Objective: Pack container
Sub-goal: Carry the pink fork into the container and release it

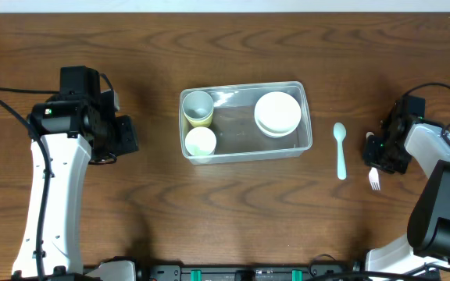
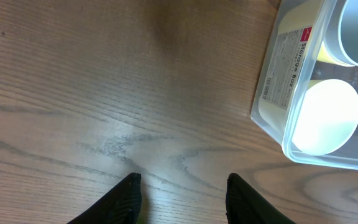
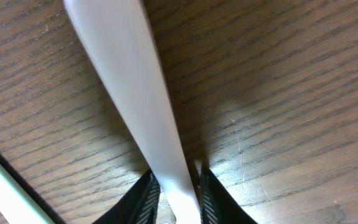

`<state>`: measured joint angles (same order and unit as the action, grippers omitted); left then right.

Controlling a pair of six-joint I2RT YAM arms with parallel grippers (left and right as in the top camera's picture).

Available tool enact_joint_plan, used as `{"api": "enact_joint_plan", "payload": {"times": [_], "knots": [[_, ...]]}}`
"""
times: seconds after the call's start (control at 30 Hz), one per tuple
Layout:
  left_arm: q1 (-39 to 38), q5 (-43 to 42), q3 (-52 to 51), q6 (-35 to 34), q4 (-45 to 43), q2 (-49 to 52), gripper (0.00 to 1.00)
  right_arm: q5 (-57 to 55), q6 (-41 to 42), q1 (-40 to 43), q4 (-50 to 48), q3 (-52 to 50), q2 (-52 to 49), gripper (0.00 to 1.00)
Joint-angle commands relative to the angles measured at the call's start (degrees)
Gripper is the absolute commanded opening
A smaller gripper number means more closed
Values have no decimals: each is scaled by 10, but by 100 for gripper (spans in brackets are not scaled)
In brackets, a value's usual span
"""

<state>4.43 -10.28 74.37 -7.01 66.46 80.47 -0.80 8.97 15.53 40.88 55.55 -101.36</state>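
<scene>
Overhead, white-and-black arms (image 1: 53, 195) rise nearest; between them the clear rectangular plastic container (image 1: 244, 154) sits mid-bench (image 1: 233, 218), holding cups (image 1: 198, 105) and stacked white bowls (image 1: 278, 112). Left wrist: the left claw (image 2: 182, 200) hangs spread apart above the wood, container corner upper right. Right wrist: the right claw (image 3: 178, 194) clamps a white plastic fork (image 3: 123, 74).

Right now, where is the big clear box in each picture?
Overhead: the container sits mid-table, its long side running left to right.
Left wrist: its labelled end fills the right edge.
Right wrist: not in it; only a white fork between the jaws.
Shared landmark: the wooden table shows in all three. The pale cup in the container's corner links overhead and left wrist.
</scene>
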Motion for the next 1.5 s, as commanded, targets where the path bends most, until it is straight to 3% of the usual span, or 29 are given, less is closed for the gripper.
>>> {"api": "enact_joint_plan", "payload": {"times": [0.0,0.4,0.53,0.77,0.93,1.13,1.47], "knots": [[3,4,1,10,3,0,45,28,4,5,3,-12,-28,22],[3,4,1,10,3,0,45,28,4,5,2,-12,-28,11],[3,4,1,10,3,0,45,28,7,5,11,-2,-28,4],[3,4,1,10,3,0,45,28,9,-7,94,80,-5,1],[3,4,1,10,3,0,45,28,-35,-52,162,173,38,1],[3,4,1,10,3,0,45,65,-183,-172,195,280,89,1],[3,4,1,10,3,0,45,75,-559,-432,194,318,92,1]]}}
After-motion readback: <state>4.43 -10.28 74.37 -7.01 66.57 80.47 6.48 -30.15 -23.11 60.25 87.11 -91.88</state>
